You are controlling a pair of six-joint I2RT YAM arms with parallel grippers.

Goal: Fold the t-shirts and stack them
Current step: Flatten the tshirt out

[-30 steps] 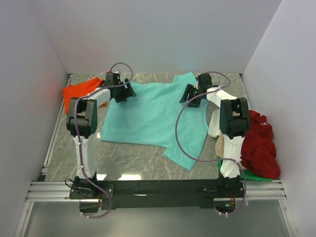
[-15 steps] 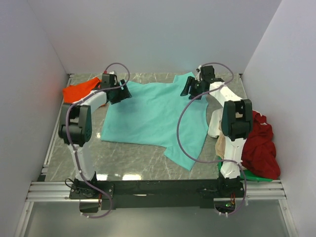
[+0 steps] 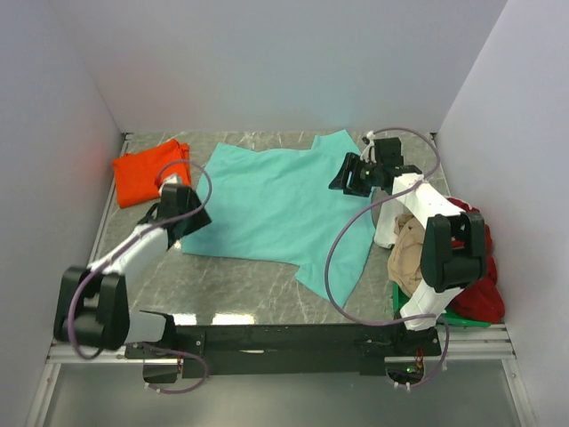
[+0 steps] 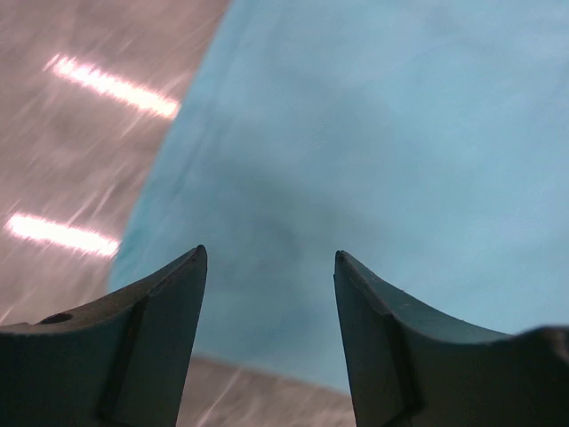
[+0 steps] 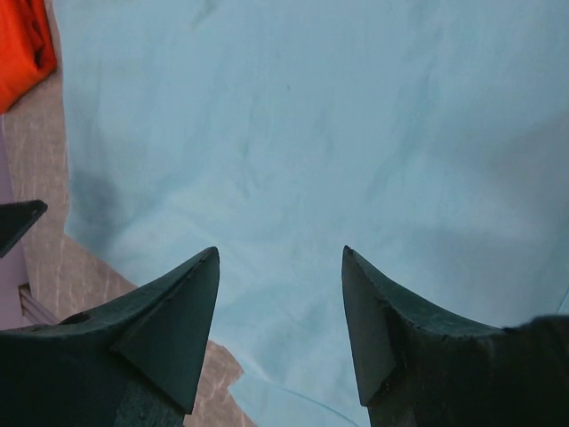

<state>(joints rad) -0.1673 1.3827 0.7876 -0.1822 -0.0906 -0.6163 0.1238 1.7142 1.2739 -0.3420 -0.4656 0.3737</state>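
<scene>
A teal t-shirt (image 3: 276,200) lies spread flat in the middle of the table, one sleeve reaching toward the near right. My left gripper (image 3: 191,218) hovers over its left edge; in the left wrist view the left gripper (image 4: 269,258) is open, with teal cloth (image 4: 382,133) and bare marble below. My right gripper (image 3: 344,178) hangs over the shirt's far right part; in its wrist view the right gripper (image 5: 280,253) is open with nothing between the fingers. An orange t-shirt (image 3: 147,169) lies folded at the back left, its corner also showing as orange cloth (image 5: 22,44).
By the right wall, beside the right arm, is a heap of t-shirts: dark red (image 3: 484,294), beige (image 3: 409,253), white (image 3: 385,229) and a green edge (image 3: 449,316). White walls close in the marble table (image 3: 240,289) on three sides.
My left arm has swung back from the shirt's far left corner to its left edge, nearer to me. The right gripper has risen. The teal shirt's far left corner now lies flat.
</scene>
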